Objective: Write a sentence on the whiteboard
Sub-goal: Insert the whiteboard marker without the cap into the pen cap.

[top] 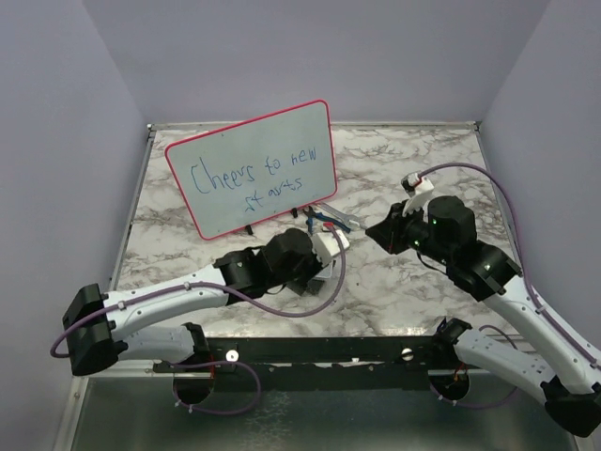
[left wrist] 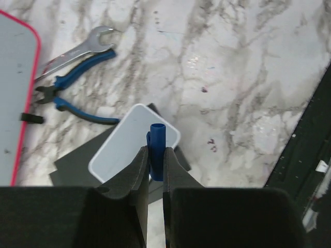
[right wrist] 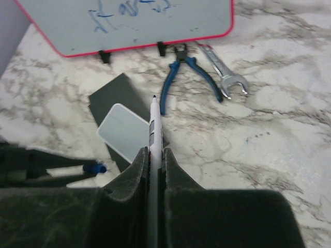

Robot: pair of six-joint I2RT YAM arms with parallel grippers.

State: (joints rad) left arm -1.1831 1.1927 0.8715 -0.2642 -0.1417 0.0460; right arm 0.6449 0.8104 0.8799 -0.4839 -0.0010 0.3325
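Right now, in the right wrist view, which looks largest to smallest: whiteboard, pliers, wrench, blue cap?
1. the whiteboard, though the frame cuts it off
2. the pliers
3. the wrench, nearly as long as the pliers, so these two are close
4. the blue cap, clearly smallest

Back wall (top: 310, 56): plain pale lavender panel facing me across the table.
Left wall (top: 56, 141): the same lavender, slanting down toward the table's edge on my left.
Right wall (top: 554, 122): matching lavender, closing in my right side.
Table (top: 413, 169): white marble-patterned top with grey and brownish veins, set between the three walls.
Far trim (top: 404, 123): thin pale metal strip where the table meets the back wall.
Near rail (top: 319, 349): black bar running along the table's near edge.
Lower panel (top: 329, 423): dull grey metal sheet below the rail.
Light: soft and even; a faint sheen lies on the marble in my left wrist view; shadows are weak.
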